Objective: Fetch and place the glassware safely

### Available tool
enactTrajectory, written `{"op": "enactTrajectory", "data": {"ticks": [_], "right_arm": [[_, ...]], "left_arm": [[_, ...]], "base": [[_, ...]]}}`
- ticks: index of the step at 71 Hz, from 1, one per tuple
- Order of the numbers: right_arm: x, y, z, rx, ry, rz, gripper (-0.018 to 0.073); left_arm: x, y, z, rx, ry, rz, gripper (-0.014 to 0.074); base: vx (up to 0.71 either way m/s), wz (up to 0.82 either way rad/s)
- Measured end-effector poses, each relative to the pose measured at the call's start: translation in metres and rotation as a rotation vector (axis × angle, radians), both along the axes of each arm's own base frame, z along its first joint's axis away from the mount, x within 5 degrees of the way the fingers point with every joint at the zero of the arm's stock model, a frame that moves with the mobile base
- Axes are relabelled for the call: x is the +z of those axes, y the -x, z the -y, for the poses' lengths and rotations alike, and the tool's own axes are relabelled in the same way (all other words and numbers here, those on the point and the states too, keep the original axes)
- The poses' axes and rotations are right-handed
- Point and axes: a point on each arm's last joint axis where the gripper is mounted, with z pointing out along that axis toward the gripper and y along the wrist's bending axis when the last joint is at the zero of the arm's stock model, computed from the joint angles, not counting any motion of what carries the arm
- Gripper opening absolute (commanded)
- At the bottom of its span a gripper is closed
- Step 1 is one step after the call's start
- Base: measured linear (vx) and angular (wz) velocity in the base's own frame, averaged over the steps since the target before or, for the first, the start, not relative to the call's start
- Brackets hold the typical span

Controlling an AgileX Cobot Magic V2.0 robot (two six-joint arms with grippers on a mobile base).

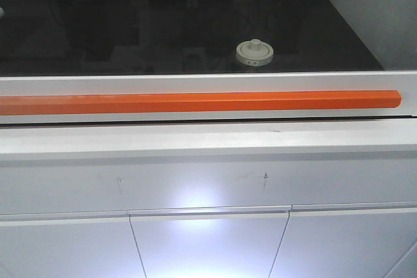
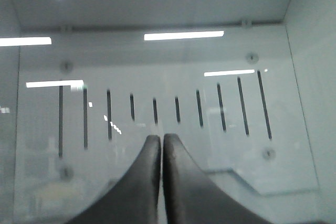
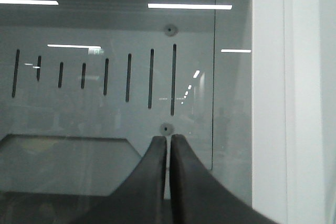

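The glassware (image 1: 255, 53), a squat clear jar with a round cream-white knobbed lid, stands on the black worktop (image 1: 130, 30) of a cabinet, behind a glass pane, right of centre in the front view. Neither arm shows in that view. In the left wrist view my left gripper (image 2: 161, 139) is shut with nothing between its dark fingers, facing the slotted back wall. My right gripper (image 3: 168, 139) in the right wrist view is likewise shut and empty, near the cabinet's right side. The jar shows in neither wrist view.
An orange bar (image 1: 195, 102) runs across the white sash frame in front of the worktop. A white ledge (image 1: 195, 138) and cabinet doors (image 1: 208, 245) lie below. The back panel has vertical slots (image 2: 177, 109). A white upright (image 3: 273, 98) stands at the right.
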Motion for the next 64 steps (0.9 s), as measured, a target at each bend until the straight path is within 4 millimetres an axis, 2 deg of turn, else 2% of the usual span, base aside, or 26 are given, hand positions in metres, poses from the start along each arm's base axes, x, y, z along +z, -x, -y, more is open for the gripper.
{"op": "enactTrajectory", "data": {"ticks": [9,15,23,30,36,47,56,64], "right_arm": [[0.046,-0.012,0.0,0.001,-0.001,0.032,-0.0003],[0.069,-0.026,-0.001,0.001,-0.001,0.031,-0.0003],[0.087,-0.049,-0.001,0.001,0.0,0.005,-0.0003],[0.09,-0.074,-0.002,0.0,0.002,-0.054,-0.0003],[0.082,-0.1,-0.003,-0.001,0.004,-0.133,-0.0003],[0.057,-0.141,-0.004,-0.001,0.002,-0.302,-0.0003],[0.037,-0.164,-0.004,0.0,-0.012,-0.421,-0.0003],[0.022,-0.176,-0.004,0.002,-0.013,-0.469,-0.0003]], "left_arm": [[0.048,-0.009,0.001,0.004,-0.007,0.04,-0.0007],[0.071,-0.024,0.001,0.008,-0.006,0.006,-0.0007],[0.093,-0.048,0.001,0.019,-0.007,-0.087,-0.0007],[0.098,-0.072,0.001,0.027,-0.009,-0.191,-0.0007],[0.093,-0.093,0.002,0.031,-0.012,-0.277,-0.0007],[0.067,-0.135,0.003,0.04,-0.021,-0.484,-0.0007],[0.043,-0.16,0.004,0.043,-0.028,-0.607,-0.0007],[0.012,-0.169,0.005,0.033,-0.031,-0.642,-0.0007]], "base": [[0.0,0.0],[0.0,0.0],[0.0,0.0],[0.0,0.0],[0.0,0.0],[0.0,0.0],[0.0,0.0],[0.0,0.0]]}}
